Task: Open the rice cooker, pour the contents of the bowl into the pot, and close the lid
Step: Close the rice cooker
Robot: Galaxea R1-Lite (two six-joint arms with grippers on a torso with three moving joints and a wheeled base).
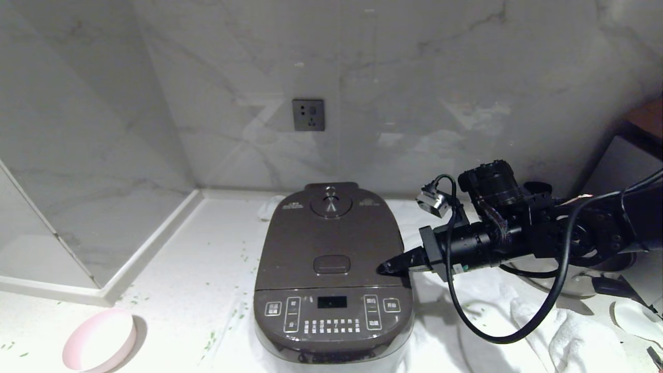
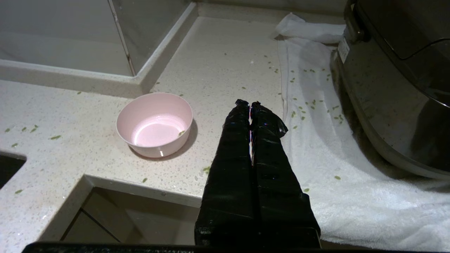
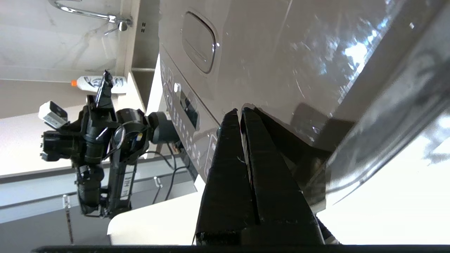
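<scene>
Right fingers (image 1: 384, 268): I see them pressed together, empty, tips at the closed lid (image 1: 326, 243).
Left fingers (image 2: 250, 104): pressed together, empty, above the desk (image 2: 218, 66).

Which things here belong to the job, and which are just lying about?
Job: dark brown-grey rice cooker, its shut lid, pale pink bowl, right gripper at the lid.

Lying about: white towel, scattered green bits, steel pan, wall socket.
</scene>
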